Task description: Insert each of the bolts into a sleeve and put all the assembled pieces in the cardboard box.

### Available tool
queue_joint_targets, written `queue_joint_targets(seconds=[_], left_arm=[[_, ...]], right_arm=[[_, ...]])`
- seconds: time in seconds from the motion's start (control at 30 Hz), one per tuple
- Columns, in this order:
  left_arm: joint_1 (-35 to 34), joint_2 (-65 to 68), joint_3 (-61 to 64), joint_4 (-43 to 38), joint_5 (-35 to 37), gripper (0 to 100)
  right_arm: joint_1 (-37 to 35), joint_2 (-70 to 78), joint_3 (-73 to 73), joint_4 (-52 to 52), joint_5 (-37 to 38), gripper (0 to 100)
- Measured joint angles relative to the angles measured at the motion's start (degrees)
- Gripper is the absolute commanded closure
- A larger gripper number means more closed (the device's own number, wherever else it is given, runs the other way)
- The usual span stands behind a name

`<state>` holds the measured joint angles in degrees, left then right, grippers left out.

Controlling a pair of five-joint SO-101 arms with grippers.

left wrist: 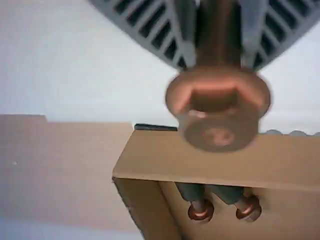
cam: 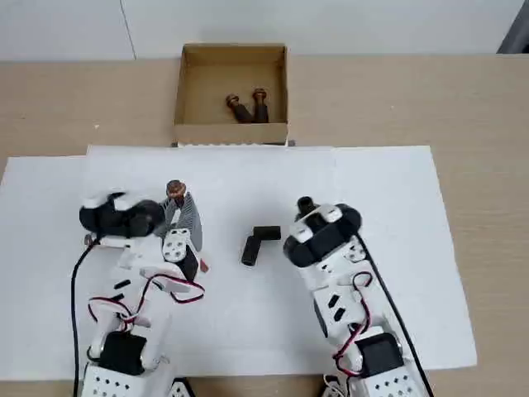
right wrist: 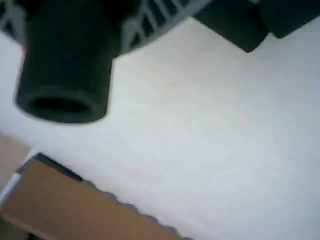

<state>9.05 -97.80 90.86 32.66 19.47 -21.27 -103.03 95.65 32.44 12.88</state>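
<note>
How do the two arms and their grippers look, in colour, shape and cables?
The left arm and the right arm are white plastic segments with black motor blocks. Thin red, white and black wires loop along them; a thicker black cable runs beside each. The left gripper has grey ribbed fingers.

You get a blurred bolt head in left wrist view, and its shank runs off frame. The box wall hides most of both assembled pieces. In right wrist view the held sleeve is blurred with its back end off frame, and the two loose sleeves are cropped.
</note>
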Motion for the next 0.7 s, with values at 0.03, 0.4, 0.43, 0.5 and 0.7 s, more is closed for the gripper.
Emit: queue_joint_targets(seconds=[0.03,0.4,0.43,0.5,0.7], left_arm=[[0.0,-1.7,1.4,-0.3,0.0,100],[0.0,-5.2,5.7,-7.8,9.0,100],[0.0,-5.2,5.8,-8.1,10.3,100],[0.0,-5.2,5.8,-8.5,12.4,100],[4.0,-5.2,5.8,-8.9,16.4,100]], right_arm=[[-1.1,0.0,0.0,0.0,0.0,99.6],[-11.0,0.0,0.0,0.0,-8.4,99.6],[-11.9,0.0,0.0,0.0,-8.5,99.6],[-13.6,0.0,0.0,0.0,-8.5,99.6],[-14.6,0.0,0.0,0.0,-8.5,99.6]])
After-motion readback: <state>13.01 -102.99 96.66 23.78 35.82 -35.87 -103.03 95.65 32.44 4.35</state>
